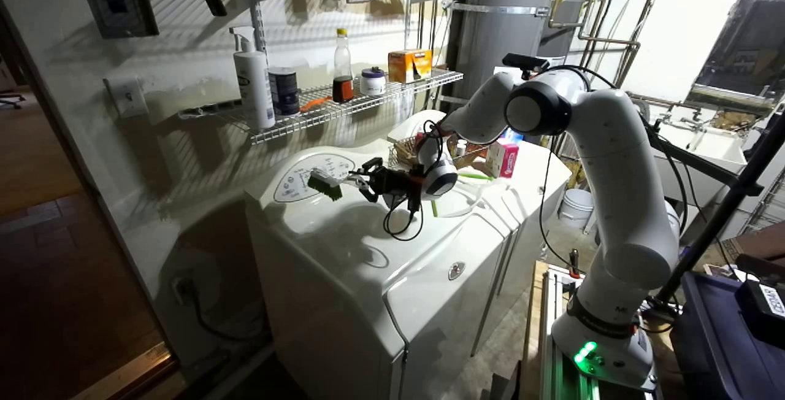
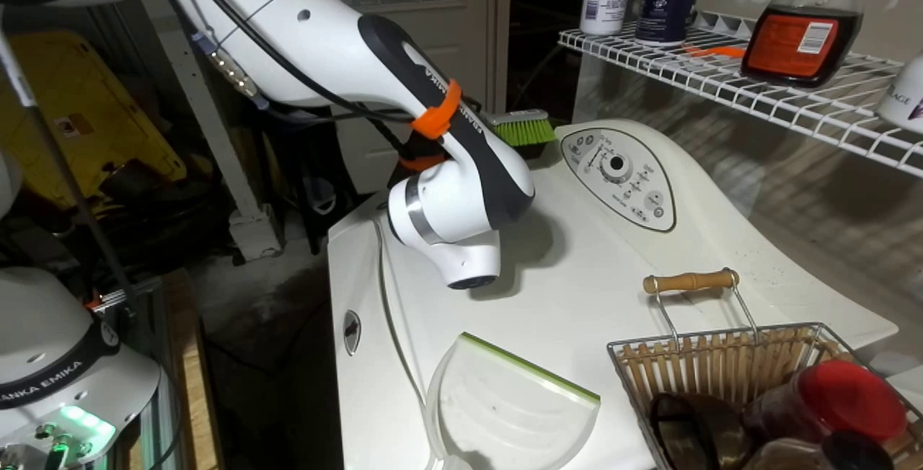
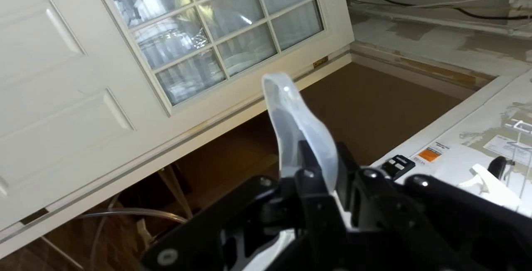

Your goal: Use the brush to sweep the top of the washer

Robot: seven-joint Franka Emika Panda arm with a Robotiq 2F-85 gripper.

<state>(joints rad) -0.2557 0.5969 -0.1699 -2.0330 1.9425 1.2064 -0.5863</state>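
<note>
- The brush (image 1: 326, 186) hangs near the dial panel (image 2: 613, 174) of the washer (image 1: 362, 265), green bristles (image 2: 525, 132) downward; it seems raised off the top, though contact can't be judged for sure.
- The gripper (image 1: 362, 180) is closed around a pale part of the brush — a firm hold, by the look of it.
- Step in hand, as I read it: brush secured and poised for a stroke.
- Next, probably: lower until the bristles meet the top evenly, then draw along it, perhaps toward the dustpan (image 2: 515, 419).
- Hard to make out: in an exterior view the arm (image 2: 461, 196) covers most of the gripper — the brush's head just shows past it. The wrist view shows no bristles.
</note>
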